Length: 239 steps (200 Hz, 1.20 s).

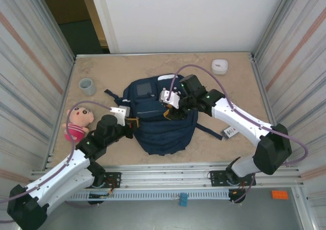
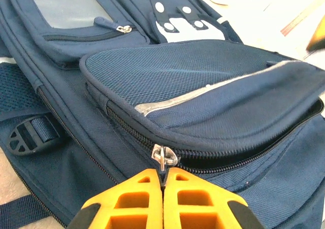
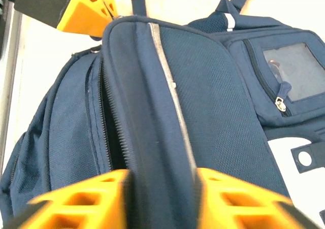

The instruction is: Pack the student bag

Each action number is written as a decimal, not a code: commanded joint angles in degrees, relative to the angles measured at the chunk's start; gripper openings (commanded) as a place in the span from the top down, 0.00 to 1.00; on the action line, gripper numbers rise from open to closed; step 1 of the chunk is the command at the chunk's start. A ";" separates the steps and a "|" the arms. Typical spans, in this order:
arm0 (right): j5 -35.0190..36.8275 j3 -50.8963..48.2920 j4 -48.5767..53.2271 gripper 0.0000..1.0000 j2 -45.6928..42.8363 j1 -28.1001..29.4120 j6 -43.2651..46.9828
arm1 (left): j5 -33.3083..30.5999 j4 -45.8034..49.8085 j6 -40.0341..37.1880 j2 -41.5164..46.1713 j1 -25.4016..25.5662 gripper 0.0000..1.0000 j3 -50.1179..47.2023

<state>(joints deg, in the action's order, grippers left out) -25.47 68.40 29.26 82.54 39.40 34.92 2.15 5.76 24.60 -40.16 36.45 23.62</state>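
Both on the student bag: left gripper clenches zipper pull; right gripper opens at pocket.

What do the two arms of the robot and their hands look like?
The left arm and the right arm have white links, black joints with small green lights, and a lilac cable looping alongside. The right arm bears a small white label. The left hand and the right hand have orange-yellow fingers with cut-out windows.
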 commanded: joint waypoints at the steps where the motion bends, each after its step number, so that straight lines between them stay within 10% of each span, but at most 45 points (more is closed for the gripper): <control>1: 3.77 1.65 0.44 0.42 0.14 2.48 1.02 | 4.12 -5.53 -2.34 0.64 -0.67 1.00 -0.25; 74: 5.60 2.86 -4.76 0.33 6.20 7.27 -0.92 | 6.46 -6.90 -2.89 0.17 -0.76 1.00 1.08; 136: 0.37 7.35 0.35 1.00 5.38 5.47 0.25 | -1.49 -2.39 -3.51 0.35 -0.99 1.00 1.09; 239: -10.30 12.71 11.09 1.00 2.41 1.95 13.66 | 2.36 -9.71 -8.14 -12.11 -14.47 1.00 1.78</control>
<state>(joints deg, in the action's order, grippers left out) -28.42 77.38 34.00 88.97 42.52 44.38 11.81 -3.95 19.49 -48.14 25.23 23.90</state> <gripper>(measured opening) 0.072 0.049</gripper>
